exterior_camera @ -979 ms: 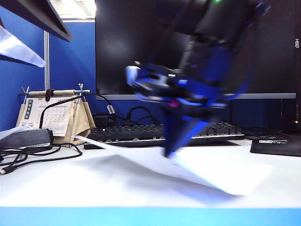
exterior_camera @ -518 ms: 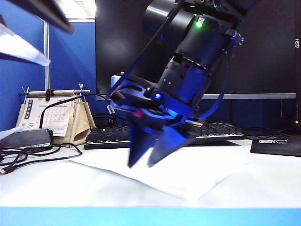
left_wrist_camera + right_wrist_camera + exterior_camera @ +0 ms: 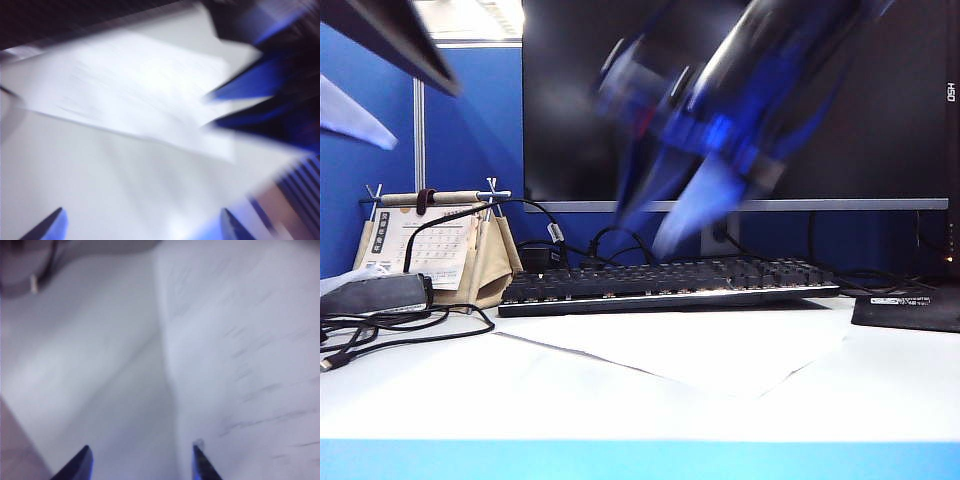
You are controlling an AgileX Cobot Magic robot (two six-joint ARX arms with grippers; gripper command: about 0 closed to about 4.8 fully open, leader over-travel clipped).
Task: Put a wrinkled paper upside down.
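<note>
Exterior view: wrinkled paper (image 3: 720, 350) lies flat on the white bench (image 3: 470, 400), just in front of the black keyboard (image 3: 670, 282), a bit right of centre; one corner points toward the camera. Right tool (image 3: 665, 210) is up in the air in front of the dark monitor (image 3: 580, 100), well clear of the sheet, heavily motion-blurred. Its two blue fingers point down and stand apart, nothing between them. Left tool (image 3: 345, 110) shows only as a pale blurred finger tip at the upper left edge, under a dark part of the arm; how far it is open cannot be told from this view. Beige desk calendar (image 3: 435, 245) stands at the left, back beside the keyboard's end, cables (image 3: 390, 330) and a dark flat box (image 3: 375, 293) in front of it. A dark pad (image 3: 910, 308) sits at the right edge.

Left wrist view: blurred. Left tool (image 3: 140, 227) has both blue fingertips visible at the frame's edge, spread wide, holding nothing. Paper (image 3: 135, 95) lies on the bench beyond them; the right arm's blue fingers (image 3: 245, 87) hang over its right side.

Right wrist view: blurred. Right tool (image 3: 141, 462) has fingertips apart, empty. Paper (image 3: 240, 355) lies below, faint print lines across it, its edge running between the tips; bare bench (image 3: 90, 365) on the other side.
</note>
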